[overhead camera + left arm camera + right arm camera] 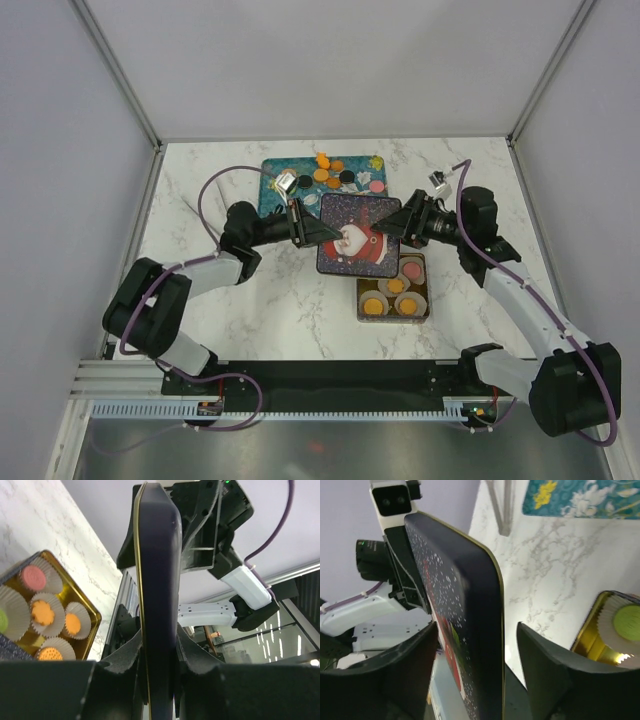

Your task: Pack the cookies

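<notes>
A dark tin lid with a Santa picture [355,240] hangs level over the table, partly covering the gold tin [428,290]. The tin holds cookies in white paper cups: orange ones [373,306] and a pink one [412,268]. My left gripper [322,232] is shut on the lid's left edge; in the left wrist view the lid [157,580] is pinched between the fingers [125,660]. My right gripper [388,228] straddles the lid's right edge [465,610], open, with a gap beside one finger [540,655]. More cookies [335,175] lie loose on the teal tray [275,190].
The open tin shows in the left wrist view [90,605] with orange [42,611] and pink [32,576] cookies, and in the right wrist view [592,640] with a green cookie [630,622]. The teal tray [580,497] lies behind the lid. White walls enclose the marble table.
</notes>
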`<state>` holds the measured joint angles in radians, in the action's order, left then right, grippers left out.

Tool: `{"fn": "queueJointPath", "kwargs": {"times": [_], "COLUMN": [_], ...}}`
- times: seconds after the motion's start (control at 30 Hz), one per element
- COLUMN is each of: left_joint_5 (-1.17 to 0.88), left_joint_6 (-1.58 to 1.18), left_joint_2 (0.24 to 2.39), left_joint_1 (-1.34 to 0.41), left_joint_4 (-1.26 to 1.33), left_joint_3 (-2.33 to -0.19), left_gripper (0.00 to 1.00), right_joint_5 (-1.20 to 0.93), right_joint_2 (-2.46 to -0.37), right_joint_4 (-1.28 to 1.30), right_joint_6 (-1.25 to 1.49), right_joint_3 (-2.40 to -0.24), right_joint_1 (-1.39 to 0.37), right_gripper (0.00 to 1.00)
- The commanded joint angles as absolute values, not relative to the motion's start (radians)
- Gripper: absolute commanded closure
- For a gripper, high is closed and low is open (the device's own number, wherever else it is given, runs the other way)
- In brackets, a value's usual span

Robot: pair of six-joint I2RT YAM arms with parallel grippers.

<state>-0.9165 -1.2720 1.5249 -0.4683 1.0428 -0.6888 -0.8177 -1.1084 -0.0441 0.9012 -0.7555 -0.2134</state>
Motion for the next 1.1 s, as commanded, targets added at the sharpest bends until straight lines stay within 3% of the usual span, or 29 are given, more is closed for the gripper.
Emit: {"fn": "queueJointPath", "kwargs": {"times": [0.0,0.1,0.47,0.83,1.07], "left_joint_5": [-0.891,-0.873,-0.743,-0.673,-0.646], "left_joint_6": [-1.299,-1.312,-1.405,-1.413,-1.402], "left_joint_2": [1.551,1.574,1.770,1.951,2.022], "left_joint_1": [-0.477,-0.483,-0.609,-0.707,-0.729], "left_joint_4": [1.089,1.107,1.276,1.299,1.278], "left_joint_3": [-0.663,-0.647,-0.650,-0.738,-0.795], "left_gripper": [0.98,0.98,0.98,0.98,0.98], "right_joint_5": [-0.687,-0.548,0.029,0.016,-0.112], "right_joint_2": [-1.078,-1.049,-0.917,-0.856,-0.825], "right_joint_4": [0.168,0.334,0.621,0.601,0.532], "right_joint_6": [0.703,0.585,0.456,0.498,0.532], "right_joint_3": [-0.810,-0.845,-0.854,-0.765,-0.680], "right_joint_1": [-0.186,-0.155,-0.118,-0.094,-0.092], "right_gripper": [0.23,0.16,0.14,0.14,0.02]}}
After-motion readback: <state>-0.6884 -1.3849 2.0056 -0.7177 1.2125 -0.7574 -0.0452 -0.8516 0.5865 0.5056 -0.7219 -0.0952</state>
